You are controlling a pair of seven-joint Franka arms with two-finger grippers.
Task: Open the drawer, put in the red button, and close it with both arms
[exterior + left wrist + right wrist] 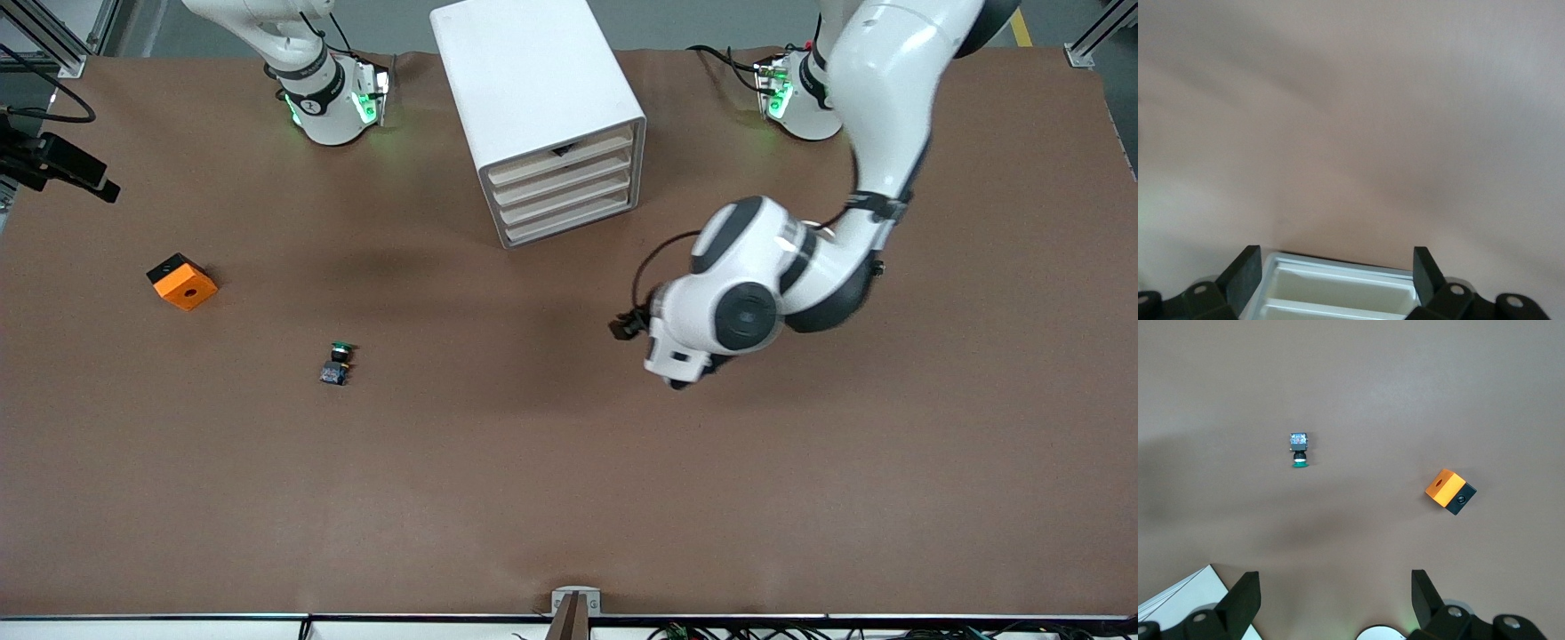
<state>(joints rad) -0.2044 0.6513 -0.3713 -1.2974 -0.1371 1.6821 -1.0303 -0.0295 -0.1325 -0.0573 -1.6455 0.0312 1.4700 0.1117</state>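
You cannot place the red button: it shows in no view. The one push-button (336, 363) on the table has a round green cap, a black neck and a dark blue-grey block base. It lies on its side, cap toward twelve o'clock in the front view, at about seven o'clock from the cabinet (533, 80) and well apart from it.

The cabinet is a smooth white box with rounded edges, turned slightly askew. Its front carries four flat cream drawers (569, 200) stacked one above another, with something dark in the gap above the top one. At about ten o'clock from the button sits a small block (182, 283), matte orange on top with a round hole and black on one side. The table (569, 498) is covered in plain, dull brown sheet.

Your left gripper (1337, 257) hangs over bare table at about five o'clock from the cabinet. Its black, blocky fingers (1245, 273) are spread wide and hold nothing; a white rimmed edge with cream ledges shows between them.

Your right gripper (1335, 580) waits high over the right arm's end of the table, fingers likewise apart and empty, looking down on the button and the block.
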